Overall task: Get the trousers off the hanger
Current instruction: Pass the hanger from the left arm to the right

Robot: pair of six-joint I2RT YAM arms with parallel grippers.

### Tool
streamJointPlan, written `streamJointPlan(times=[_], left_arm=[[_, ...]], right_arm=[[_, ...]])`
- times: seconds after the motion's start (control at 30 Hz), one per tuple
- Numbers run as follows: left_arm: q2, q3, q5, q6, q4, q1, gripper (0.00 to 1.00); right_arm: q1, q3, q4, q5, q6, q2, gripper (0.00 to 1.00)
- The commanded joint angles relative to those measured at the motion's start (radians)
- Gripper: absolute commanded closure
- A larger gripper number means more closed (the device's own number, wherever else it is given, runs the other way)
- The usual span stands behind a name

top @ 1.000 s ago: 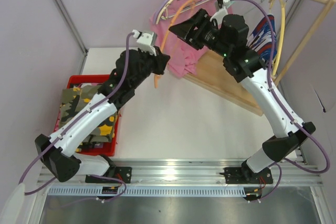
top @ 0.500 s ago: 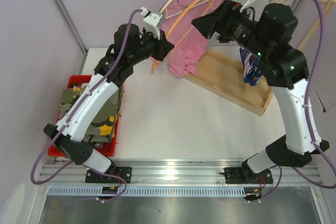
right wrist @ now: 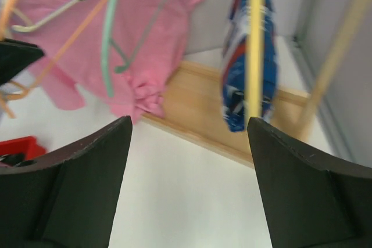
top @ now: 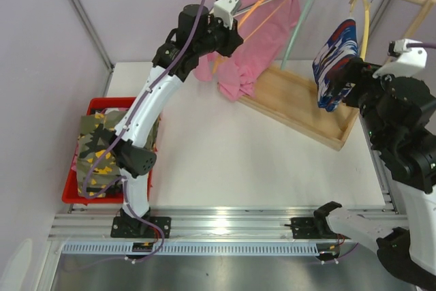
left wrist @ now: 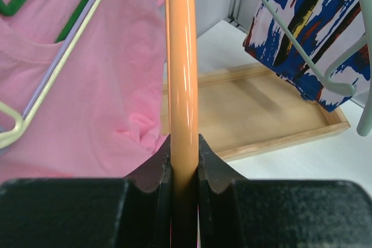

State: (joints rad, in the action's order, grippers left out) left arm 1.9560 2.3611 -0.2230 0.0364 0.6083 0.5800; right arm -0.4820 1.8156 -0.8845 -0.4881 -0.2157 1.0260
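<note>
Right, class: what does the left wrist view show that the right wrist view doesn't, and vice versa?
Only left wrist: the left claw shut on the orange hanger, close up. Only right wrist: the open right claw and a corner of the red basket. Both: the pink T-shirt, the blue, white and red trousers, the wooden tray.

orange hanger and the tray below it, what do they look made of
Orange hanger: probably plastic, smooth and glossy, with a bright streak of reflected light along it. Tray: looks like pale unpainted wood, matt, with faint grain on its floor.
</note>
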Motion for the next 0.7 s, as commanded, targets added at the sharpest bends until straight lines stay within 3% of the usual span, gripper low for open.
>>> streamJointPlan(times=[0.0, 0.2, 0.37, 0.5, 0.67], left_arm=[[0.01, 0.082, -0.033, 0.007, -0.126, 0.0, 0.98], [0.087, 0.135, -0.035, -0.07, -0.226, -0.002, 0.97], [0.093, 0.132, -0.044, -0.115, -0.259, -0.002, 0.97], [0.063, 0.107, -0.041, -0.156, -0.246, -0.002, 0.96], [0.037, 0.102, -0.01, -0.204, -0.222, -0.002, 0.96]], right_arm=[[0.005, -0.079, 0.068, -0.237, 0.088, -0.085, 0.15], [0.006, -0.161, 0.266, -0.074, 0.168, -0.124, 0.2], [0.005, -0.047, 0.357, 0.171, 0.161, 0.032, 0.25], [0.005, 0.077, 0.409, 0.289, 0.105, 0.17, 0.37], [0.006, 0.276, 0.413, 0.44, -0.015, 0.362, 0.41]])
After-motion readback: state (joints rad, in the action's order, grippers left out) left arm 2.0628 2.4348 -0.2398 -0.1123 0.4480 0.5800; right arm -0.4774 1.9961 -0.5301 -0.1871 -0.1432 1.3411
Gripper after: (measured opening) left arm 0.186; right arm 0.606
